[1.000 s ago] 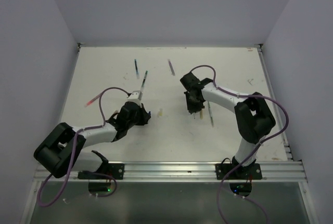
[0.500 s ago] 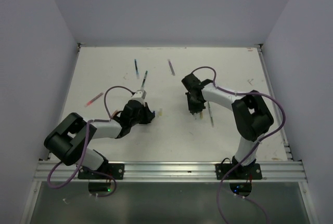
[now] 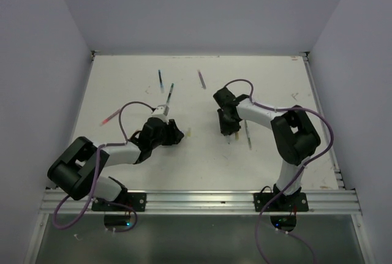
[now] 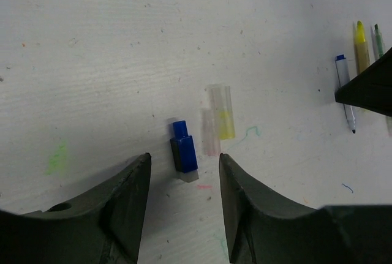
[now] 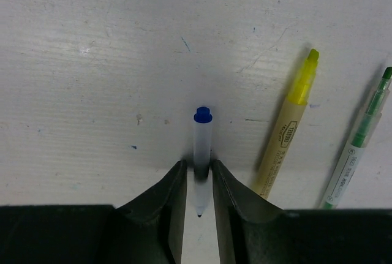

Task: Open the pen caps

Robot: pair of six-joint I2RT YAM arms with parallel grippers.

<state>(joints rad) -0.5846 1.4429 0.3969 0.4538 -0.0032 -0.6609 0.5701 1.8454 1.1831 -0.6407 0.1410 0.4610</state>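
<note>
The left gripper stood open over the blue cap, which lay loose on the table beside a pale yellow cap. The right gripper had its jaws hugging the uncapped blue pen (whether they pinched it, the view left unclear). Let go carelessly, it could roll against the yellow highlighter.

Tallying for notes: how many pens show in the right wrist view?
3: blue-ended pen flanked by the right claw, yellow pen right of it, green pen at right edge. More may lie off-frame.
</note>
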